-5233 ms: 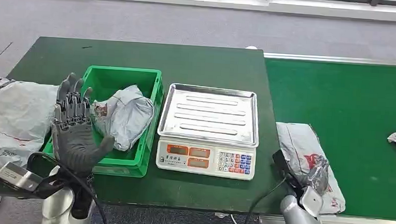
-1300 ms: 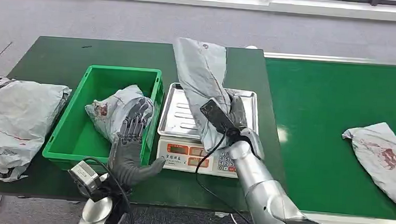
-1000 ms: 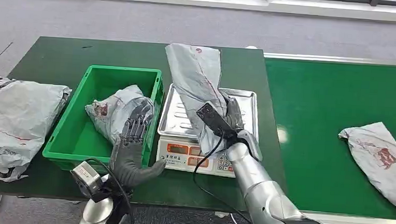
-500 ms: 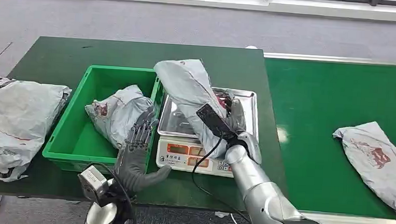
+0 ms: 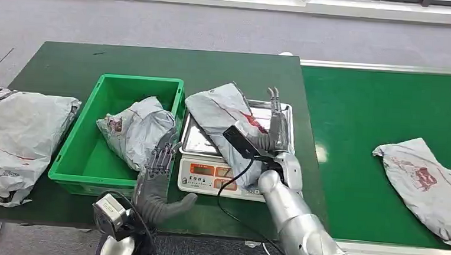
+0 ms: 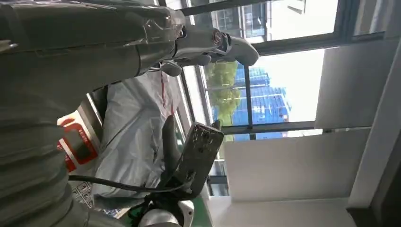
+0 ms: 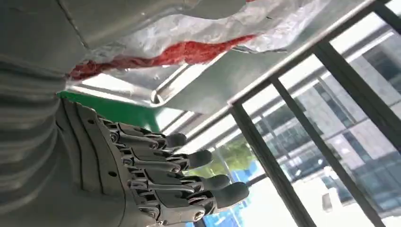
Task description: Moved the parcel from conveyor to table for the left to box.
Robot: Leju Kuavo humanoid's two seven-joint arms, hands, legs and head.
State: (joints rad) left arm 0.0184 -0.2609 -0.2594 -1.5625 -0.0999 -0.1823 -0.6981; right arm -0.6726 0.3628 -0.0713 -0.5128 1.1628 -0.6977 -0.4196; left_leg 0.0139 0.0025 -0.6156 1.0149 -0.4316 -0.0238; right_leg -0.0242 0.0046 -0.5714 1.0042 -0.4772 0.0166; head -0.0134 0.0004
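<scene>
Grey plastic wrapped the parcel, which lay slumped across the steel tray of the scale on the worktop, one end overhanging toward the green bin. That spot seemed chosen so the left arm could reach it and box it. The right hand stood just beside the parcel's far edge, fingers straight and apart, gripping nothing; the right wrist view showed them extended with the tray rim beyond. The left hand hung at the worktop's near edge between bin and scale, fingers spread and empty, near the parcel but not touching. A second parcel sat inside the bin, another on the conveyor.
</scene>
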